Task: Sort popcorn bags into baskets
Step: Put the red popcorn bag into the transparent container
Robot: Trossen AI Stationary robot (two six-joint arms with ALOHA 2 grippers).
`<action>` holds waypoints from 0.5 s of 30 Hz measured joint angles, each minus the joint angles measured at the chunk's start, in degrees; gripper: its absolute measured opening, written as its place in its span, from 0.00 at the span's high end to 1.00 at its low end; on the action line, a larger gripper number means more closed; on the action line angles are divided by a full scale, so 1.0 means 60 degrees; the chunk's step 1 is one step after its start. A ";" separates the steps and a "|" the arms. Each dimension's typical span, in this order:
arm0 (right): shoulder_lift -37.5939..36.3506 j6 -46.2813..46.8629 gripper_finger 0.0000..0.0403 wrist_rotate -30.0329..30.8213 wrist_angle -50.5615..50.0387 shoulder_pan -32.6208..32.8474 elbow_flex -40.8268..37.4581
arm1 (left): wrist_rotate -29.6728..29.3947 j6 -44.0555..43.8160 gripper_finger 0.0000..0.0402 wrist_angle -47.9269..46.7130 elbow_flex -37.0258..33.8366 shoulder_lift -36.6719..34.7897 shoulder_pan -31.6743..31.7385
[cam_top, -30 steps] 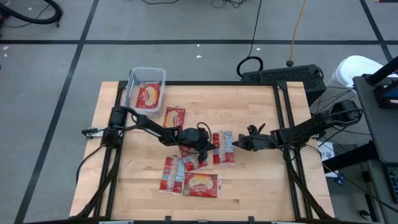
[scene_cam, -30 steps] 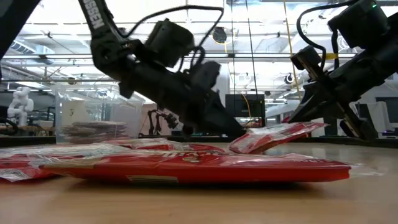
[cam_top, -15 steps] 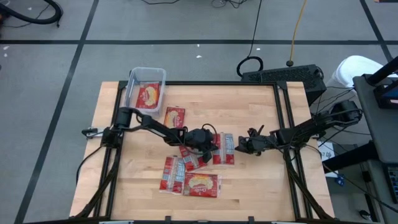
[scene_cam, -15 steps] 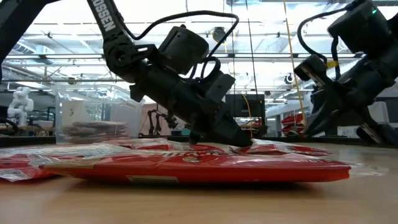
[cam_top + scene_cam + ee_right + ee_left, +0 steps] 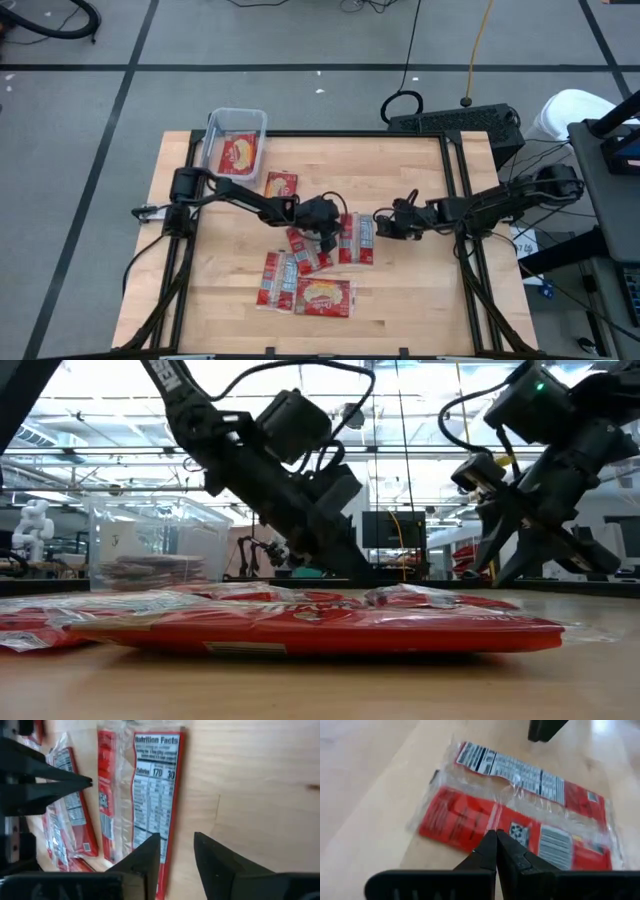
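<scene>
Looking down on a pale wooden table standing on grey floor, with a bright workshop hall showing behind it in the low view. Finding a clear tub at the table's far left corner, holding a stack of bags, the top one picture side up. Finding another bag lying flat on the wood near the tub, toward the middle. Counting four more bags around the table's centre: a label-up bag between the two arms, a tilted bag just beside it, and nearer the front edge a striped bag touching a picture-up bag.

Reaching in from the left, the left gripper, hanging low over the tilted bag and the label-up bag, fingers pressing tip to tip, fully closed. Not showing whether any wrapper film is being pinched between them.

Reaching in from the right, the right gripper, hovering at the label-up bag's right edge, fingers standing partly apart with bare wood showing in the gap, gripping nothing.
</scene>
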 joint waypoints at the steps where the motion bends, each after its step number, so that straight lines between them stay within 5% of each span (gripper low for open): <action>1: 0.0075 -0.0047 0.70 -0.0139 0.0073 -0.0055 -0.0013 | 0.0122 -0.0030 0.99 0.0047 0.0010 0.0137 0.0035; 15: 0.2209 0.0173 0.54 -0.0708 0.3092 -0.0123 -0.0050 | 0.0306 -0.0165 0.98 0.0603 0.0004 0.0593 0.0146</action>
